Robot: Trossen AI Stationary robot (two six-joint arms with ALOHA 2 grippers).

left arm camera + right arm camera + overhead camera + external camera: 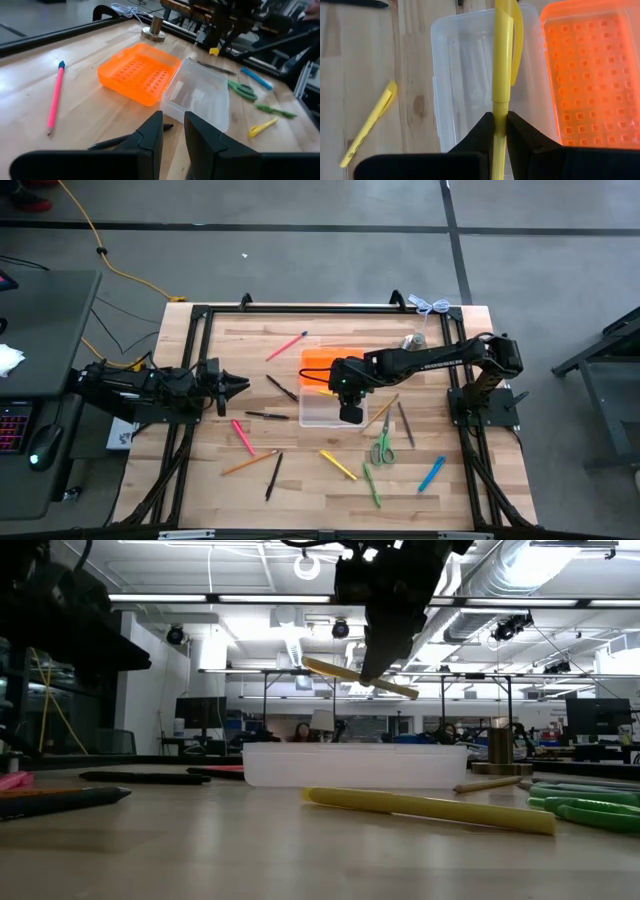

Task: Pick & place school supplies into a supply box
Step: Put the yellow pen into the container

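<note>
Open supply box [197, 97] on the counter [90, 115]

Its orange lid [139, 71] lies flat beside the clear tray. A pink pencil [55, 95] lies apart from it; green scissors [242, 90] and a yellow pen [262, 127] lie past the tray. The left gripper's [173, 134] 2 fingers stand slightly parted.

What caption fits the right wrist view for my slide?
Right gripper shut on a yellow pen, held above the open clear supply box, its orange lid folded open alongside.

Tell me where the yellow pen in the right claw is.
The yellow pen is pinched in the right claw, held in the air above the open clear supply box, beside its orange lid.
</note>
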